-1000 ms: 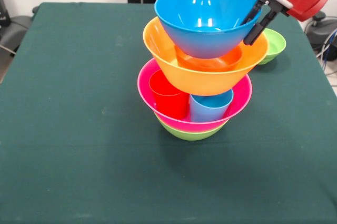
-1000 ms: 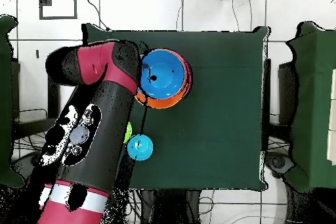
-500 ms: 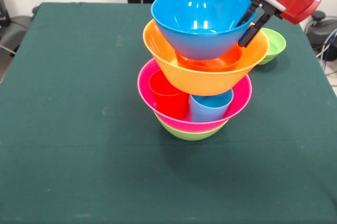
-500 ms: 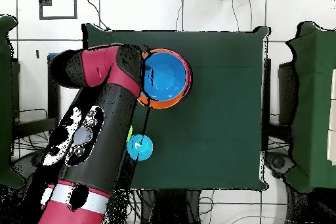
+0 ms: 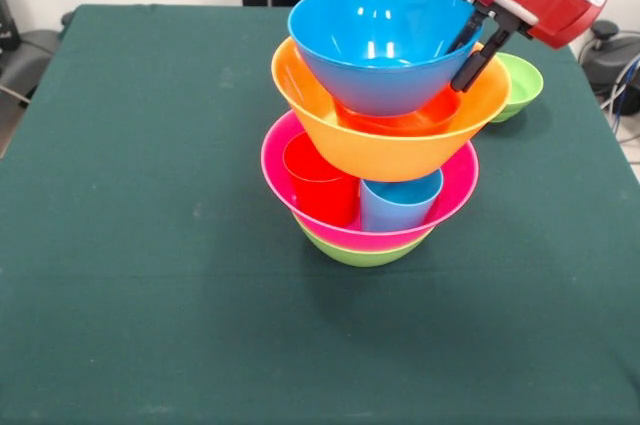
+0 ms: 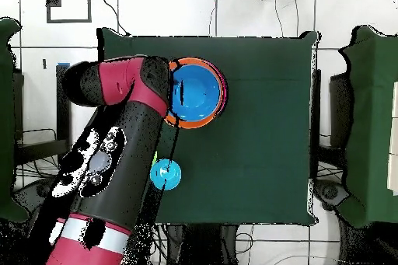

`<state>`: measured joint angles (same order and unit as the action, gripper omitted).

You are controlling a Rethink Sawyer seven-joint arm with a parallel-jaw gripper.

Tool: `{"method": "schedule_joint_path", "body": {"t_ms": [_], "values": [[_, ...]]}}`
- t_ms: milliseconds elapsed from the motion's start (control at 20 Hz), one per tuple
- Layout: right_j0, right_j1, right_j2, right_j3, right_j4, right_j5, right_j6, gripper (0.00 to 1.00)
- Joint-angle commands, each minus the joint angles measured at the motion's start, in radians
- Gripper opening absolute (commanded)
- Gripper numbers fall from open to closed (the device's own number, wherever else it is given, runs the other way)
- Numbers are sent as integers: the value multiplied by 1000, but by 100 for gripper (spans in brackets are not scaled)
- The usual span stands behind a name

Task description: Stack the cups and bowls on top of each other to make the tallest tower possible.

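Observation:
The tower stands mid-table in the front view. A green bowl (image 5: 362, 253) is at the bottom. On it sits a pink bowl (image 5: 455, 195) holding a red cup (image 5: 320, 183) and a light blue cup (image 5: 400, 203). Above them is a yellow-orange bowl (image 5: 385, 150) with a small orange bowl (image 5: 405, 122) inside it. A blue bowl (image 5: 380, 45) (image 6: 196, 92) is held just above them. My gripper (image 5: 463, 63) is shut on the blue bowl's right rim, one finger inside and one outside. In the overhead view the arm (image 6: 116, 145) hides the gripper.
A small green bowl (image 5: 518, 85) sits on the green cloth table (image 5: 150, 245) behind the tower on the right. A small blue bowl (image 6: 165, 174) lies near the table edge beside the arm. Chairs stand past the table's sides.
The blue bowl went down a little and shifted slightly left. The gripper moved a little down and left with it, staying on the rim.

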<state>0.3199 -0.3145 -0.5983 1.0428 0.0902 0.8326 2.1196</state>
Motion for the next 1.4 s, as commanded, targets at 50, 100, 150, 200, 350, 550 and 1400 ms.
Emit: {"method": "schedule_joint_path", "body": {"t_ms": [50,100,150,200,350,550,1400], "values": [[19,-3,68,85,22,-45,238,0],[20,-2,67,85,24,-46,237,0],[20,-1,67,84,26,-46,236,0],[21,-1,67,86,27,-48,237,0],[23,1,64,87,32,-49,236,0],[26,2,62,88,32,-51,234,0],[23,4,35,66,33,-17,219,100]]}}
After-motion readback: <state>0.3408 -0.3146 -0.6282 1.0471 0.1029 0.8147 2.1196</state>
